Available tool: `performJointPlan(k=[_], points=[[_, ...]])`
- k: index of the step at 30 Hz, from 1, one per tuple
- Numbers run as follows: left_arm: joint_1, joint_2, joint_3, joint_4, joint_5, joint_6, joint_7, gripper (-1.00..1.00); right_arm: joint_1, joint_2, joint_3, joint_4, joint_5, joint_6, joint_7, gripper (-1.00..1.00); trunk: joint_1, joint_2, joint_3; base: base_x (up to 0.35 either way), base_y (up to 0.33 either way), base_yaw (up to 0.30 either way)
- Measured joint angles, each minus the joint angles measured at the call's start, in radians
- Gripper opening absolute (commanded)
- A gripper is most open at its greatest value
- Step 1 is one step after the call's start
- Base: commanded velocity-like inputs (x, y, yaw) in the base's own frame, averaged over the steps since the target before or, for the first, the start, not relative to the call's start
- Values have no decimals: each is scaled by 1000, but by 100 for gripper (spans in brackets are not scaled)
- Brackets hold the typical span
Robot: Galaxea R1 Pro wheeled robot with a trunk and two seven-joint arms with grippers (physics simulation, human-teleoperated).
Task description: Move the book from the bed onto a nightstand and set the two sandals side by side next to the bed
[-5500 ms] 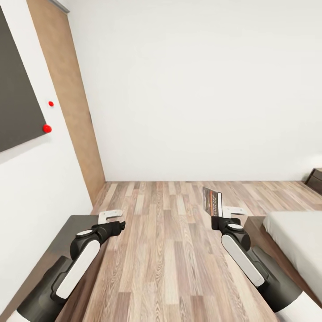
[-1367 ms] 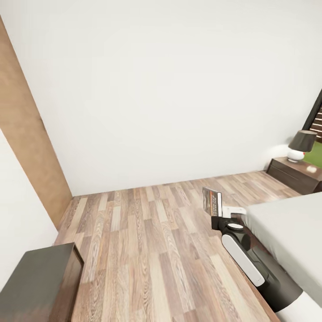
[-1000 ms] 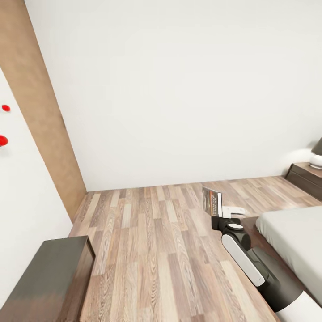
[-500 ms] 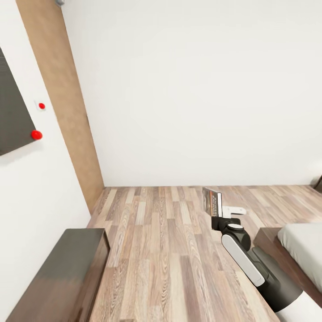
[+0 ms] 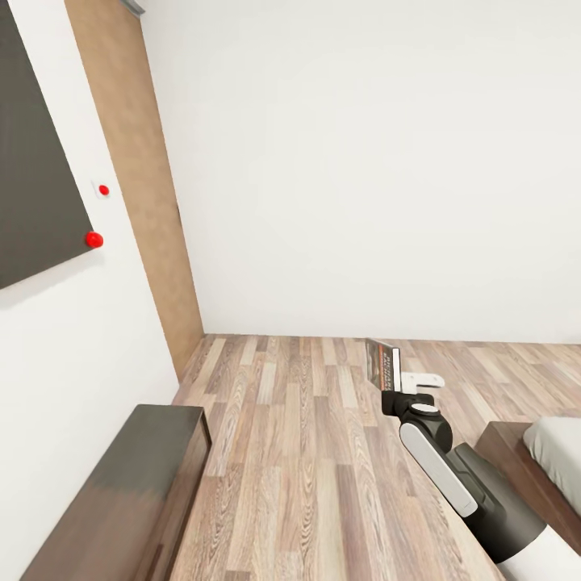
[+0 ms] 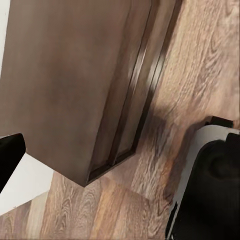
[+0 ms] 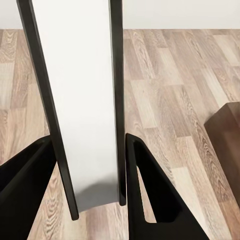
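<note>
- Bedroom floor (image 5: 307,452) of light wood planks takes the lower part of the head view, with a white wall (image 5: 363,161) behind; it gives wide open room ahead of the robot for driving.
- Long dark low sideboard (image 5: 121,492) stands against the left wall, its edge near the robot's left side; the left wrist view looks down on its top (image 6: 65,80). The left pincer is open and empty.
- Bed (image 5: 557,452) shows just its corner at the right: dark frame and pale mattress, near the right arm. No nightstand is in sight, so judging from this, the robot must turn before it can place anything.
- Right gripper (image 5: 401,389) is clenched on the book, holding it upright in front of the body, probably so that it does not slip while the base moves.
- Book (image 5: 382,363) stands on its edge between the two fingers (image 7: 150,200), above bare floor and clear of all furniture.
</note>
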Motion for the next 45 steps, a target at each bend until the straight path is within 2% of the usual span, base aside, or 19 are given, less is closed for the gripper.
performJointPlan(k=[2,10,15,18,19,20,21,22,24,25,26,27,30,32,34,35,37,40,45], points=[[0,-7,1,-4,0,-1,-23,100,0,0,0,0,0,0,0,-100,0,0,0,0,0,4],[-1,-19,-6,-28,-3,-11,-229,100,0,1,0,1,-1,0,0,-100,0,0,0,28,1,1],[-33,19,-9,-32,-8,18,-284,100,0,1,0,0,-2,0,0,-100,0,0,0,254,26,0],[-98,49,-10,-32,-9,81,-290,100,0,1,1,1,-2,0,0,-100,0,0,0,316,7,0],[-156,70,-5,-31,-9,163,-289,100,0,1,1,1,-2,-1,1,-100,-1,0,0,332,1,0],[-280,89,-9,-33,-10,238,-288,100,0,0,1,1,-2,-1,1,-100,0,0,0,333,1,0],[-348,93,-11,-36,-9,257,-288,100,0,0,1,1,0,0,1,-100,0,0,0,334,1,0],[-351,96,-9,-38,-6,274,-289,100,0,0,1,0,-1,0,1,-100,-1,0,0,334,1,0],[-454,104,-10,-62,-1,363,-289,100,0,0,2,-3,-1,-1,1,-100,-1,0,0,335,0,0],[-471,107,-10,-72,0,390,-289,100,0,0,2,-4,0,0,1,-100,-1,0,0,336,0,0],[-512,114,-8,-113,0,458,-289,100,0,0,2,-3,-3,0,2,-100,-1,0,0,336,0,0],[-538,116,-9,-135,-1,479,-288,100,0,1,2,-3,-1,0,1,-100,-1,0,0,336,0,0],[-570,129,-4,-247,-1,539,-284,100,0,1,2,-3,-1,0,1,-100,-1,0,0,336,0,-39],[-586,146,2,-414,1,625,-240,100,0,1,1,-7,-3,-1,0,-100,-1,0,1,337,0,-170],[-589,150,11,-490,2,667,-210,100,0,1,1,-9,-3,0,0,-100,-1,0,1,337,0,-205],[-592,152,39,-585,3,722,-166,100,0,0,0,-10,-4,-1,0,-100,-1,0,1,337,0,-224],[-592,152,66,-657,3,756,-139,100,0,0,0,-10,-3,0,0,-100,-1,0,2,337,0,-231],[-594,151,151,-833,2,853,-98,100,0,1,0,-12,-3,0,0,-100,-1,0,3,337,0,-240],[-587,155,195,-1000,1,901,-84,100,0,1,0,-12,-1,0,0,-100,-1,0,5,337,0,-244]])
